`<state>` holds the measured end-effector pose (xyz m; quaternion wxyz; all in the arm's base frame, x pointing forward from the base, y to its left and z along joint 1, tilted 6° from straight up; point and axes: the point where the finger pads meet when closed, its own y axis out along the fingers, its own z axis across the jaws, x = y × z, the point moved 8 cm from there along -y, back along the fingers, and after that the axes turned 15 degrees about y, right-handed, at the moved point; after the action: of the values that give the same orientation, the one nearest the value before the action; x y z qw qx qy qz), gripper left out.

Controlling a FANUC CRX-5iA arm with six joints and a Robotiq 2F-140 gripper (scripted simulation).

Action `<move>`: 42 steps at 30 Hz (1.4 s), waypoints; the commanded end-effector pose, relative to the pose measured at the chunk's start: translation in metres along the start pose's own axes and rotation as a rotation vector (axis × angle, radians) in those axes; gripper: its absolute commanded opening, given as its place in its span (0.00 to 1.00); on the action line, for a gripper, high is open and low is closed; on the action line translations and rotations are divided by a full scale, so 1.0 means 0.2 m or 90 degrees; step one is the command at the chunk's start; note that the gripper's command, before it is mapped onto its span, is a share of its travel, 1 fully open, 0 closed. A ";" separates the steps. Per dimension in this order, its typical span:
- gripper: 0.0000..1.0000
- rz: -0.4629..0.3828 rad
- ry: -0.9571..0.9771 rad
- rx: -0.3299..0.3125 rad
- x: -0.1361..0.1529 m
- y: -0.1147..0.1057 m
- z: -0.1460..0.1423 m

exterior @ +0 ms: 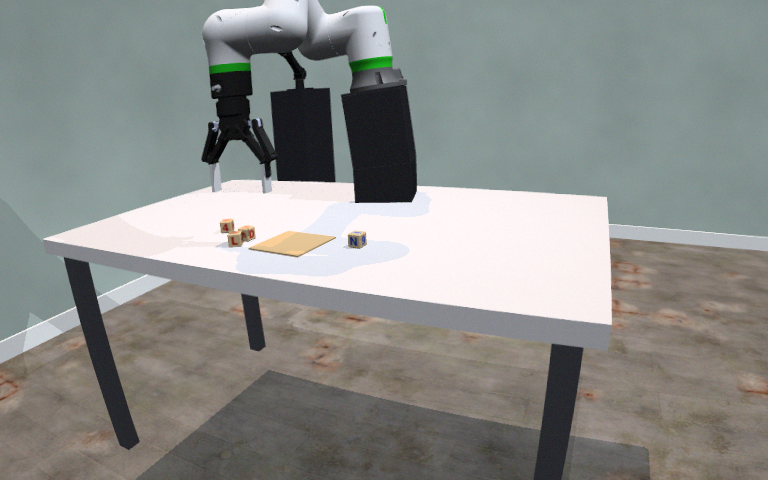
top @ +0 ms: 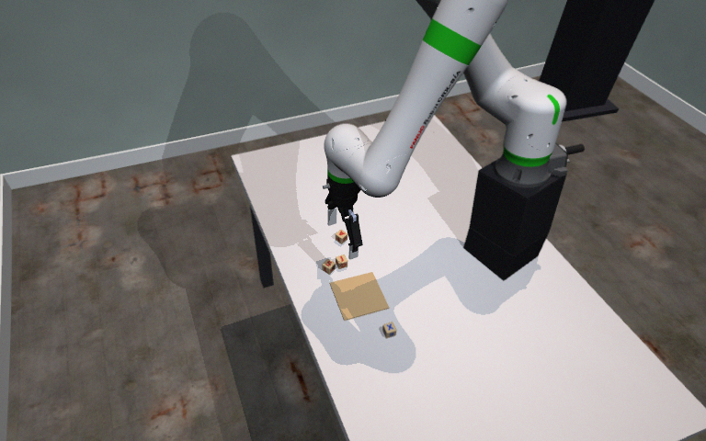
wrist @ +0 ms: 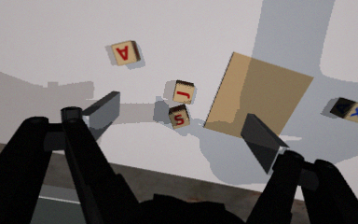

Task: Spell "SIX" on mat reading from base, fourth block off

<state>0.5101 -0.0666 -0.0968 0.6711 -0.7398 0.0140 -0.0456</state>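
The thin tan mat (top: pixel 359 298) (exterior: pixel 292 243) (wrist: pixel 255 95) lies flat on the white table (top: pixel 510 355) (exterior: pixel 465 255) (wrist: pixel 36 37), and all four blocks rest on the table off the mat. The block with a red S on top (top: pixel 328 265) (exterior: pixel 234 239) (wrist: pixel 179 117) and the block whose red top letter looks like a J (top: pixel 341 261) (exterior: pixel 248 232) (wrist: pixel 184 91) sit just beside each other, near one side of the mat; whether they touch is hard to tell. The block with a red A on top (top: pixel 341 235) (exterior: pixel 226 226) (wrist: pixel 125 52) stands apart from that pair. The block with a blue X on top (top: pixel 389 329) (exterior: pixel 356 239) (wrist: pixel 357 112) is across the mat from them.

The gripper (top: pixel 342 235) (exterior: pixel 240 188) (wrist: pixel 183 114) points down above the table, its fingers spread wide. They hold nothing and touch none of the blocks.
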 end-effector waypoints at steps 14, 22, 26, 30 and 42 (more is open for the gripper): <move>1.00 0.000 -0.295 0.002 -0.01 0.00 -0.07; 1.00 0.000 -0.439 0.002 -0.01 0.00 -0.10; 1.00 0.000 -0.474 0.002 -0.01 0.00 -0.11; 1.00 0.000 -0.570 0.002 -0.02 0.00 -0.13; 1.00 -0.001 -0.766 0.002 -0.02 0.00 -0.18</move>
<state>0.5020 -0.0975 -0.0945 0.5697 -0.6565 -0.3443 0.3549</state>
